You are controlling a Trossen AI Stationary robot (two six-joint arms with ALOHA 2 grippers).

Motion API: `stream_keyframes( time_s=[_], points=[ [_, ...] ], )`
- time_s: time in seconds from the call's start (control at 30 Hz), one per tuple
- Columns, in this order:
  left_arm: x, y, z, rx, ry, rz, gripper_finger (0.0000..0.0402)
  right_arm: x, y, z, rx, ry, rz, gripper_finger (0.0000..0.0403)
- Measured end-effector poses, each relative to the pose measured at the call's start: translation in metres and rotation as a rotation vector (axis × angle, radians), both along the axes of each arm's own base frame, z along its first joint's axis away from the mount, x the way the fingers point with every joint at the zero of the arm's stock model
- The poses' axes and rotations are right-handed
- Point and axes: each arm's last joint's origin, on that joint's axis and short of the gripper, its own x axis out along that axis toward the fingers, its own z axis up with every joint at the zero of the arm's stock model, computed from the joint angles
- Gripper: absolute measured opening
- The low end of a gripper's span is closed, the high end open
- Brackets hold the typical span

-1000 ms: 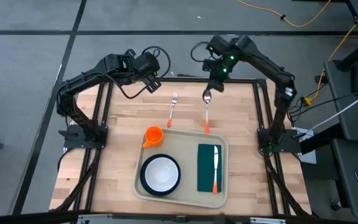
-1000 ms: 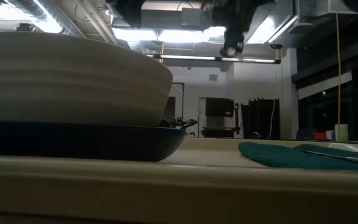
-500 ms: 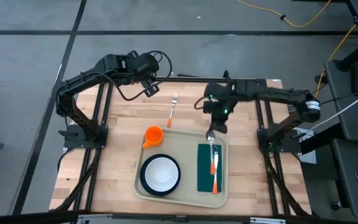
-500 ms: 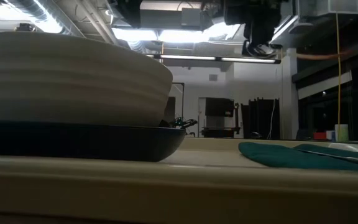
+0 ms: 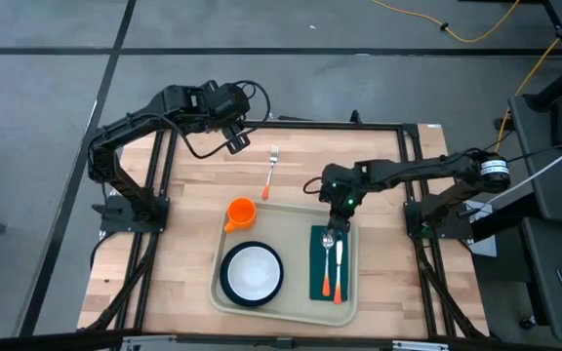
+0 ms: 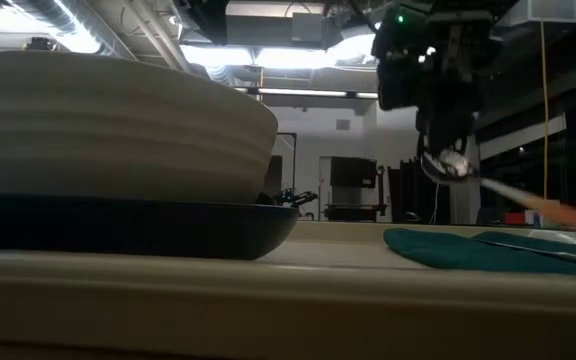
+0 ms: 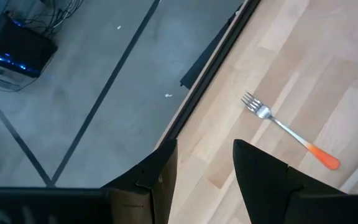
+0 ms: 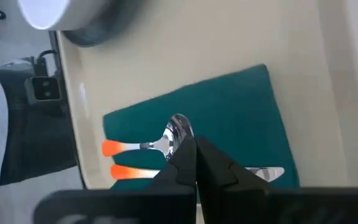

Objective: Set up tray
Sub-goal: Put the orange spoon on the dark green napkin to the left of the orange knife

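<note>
A: High view first: where is the tray (image 5: 286, 292) lying?

B: It is sitting on the table (image 5: 193, 195), at the near edge and a little right of centre. It is carrying a dark plate (image 5: 228, 289) with a white bowl (image 5: 253, 272) on the left and a green napkin (image 5: 318, 283) on the right.

A: And the right gripper (image 5: 336, 222)?

B: It is hanging over the napkin's far end, pinching a spoon (image 5: 327, 261) by the bowl end. In the right wrist view its fingers (image 8: 180, 163) are closing together on the metal, and the orange handle is pointing away over the cloth. A knife (image 5: 339, 268) is lying just beside the spoon, on the right.

A: The left one?

B: The left gripper (image 7: 204, 168) is waiting over the table's far left edge, fingers parted, gripping nothing. A fork (image 5: 270, 170) is lying on the wood nearby, and an orange cup (image 5: 239, 212) is standing in the tray's far left corner.
</note>
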Motion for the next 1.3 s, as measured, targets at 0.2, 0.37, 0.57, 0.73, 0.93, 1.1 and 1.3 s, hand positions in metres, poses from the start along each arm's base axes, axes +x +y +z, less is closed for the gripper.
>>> stream_keyframes(
  time_s=[0.2, 0.37, 0.57, 0.73, 0.93, 1.1, 1.3],
  points=[
    [0.000, 0.000, 0.000, 0.001, -0.004, 0.000, 0.0150, -0.007, 0.001, -0.015, 0.007, 0.018, 0.002, 0.0000],
    [0.001, 0.000, 0.001, 0.004, -0.013, 0.000, 0.0150, -0.009, 0.001, -0.023, 0.006, 0.000, 0.000, 0.0000],
    [0.002, 0.001, 0.001, 0.009, -0.028, 0.000, 0.0150, -0.012, -0.001, -0.030, 0.015, -0.005, -0.024, 0.0000],
    [0.002, 0.001, 0.002, 0.009, -0.029, 0.000, 0.0150, -0.016, -0.001, -0.038, 0.003, 0.013, -0.034, 0.0000],
    [0.003, 0.001, 0.002, 0.012, -0.037, 0.000, 0.0150, -0.019, -0.006, -0.044, 0.001, 0.009, -0.056, 0.0000],
    [0.005, 0.002, 0.003, 0.019, -0.059, 0.000, 0.0150, -0.017, -0.007, -0.043, -0.004, -0.017, -0.054, 0.0000],
    [0.005, 0.002, 0.003, 0.019, -0.060, 0.000, 0.0150, -0.017, -0.007, -0.043, -0.005, -0.018, -0.053, 0.0000]
  ],
)
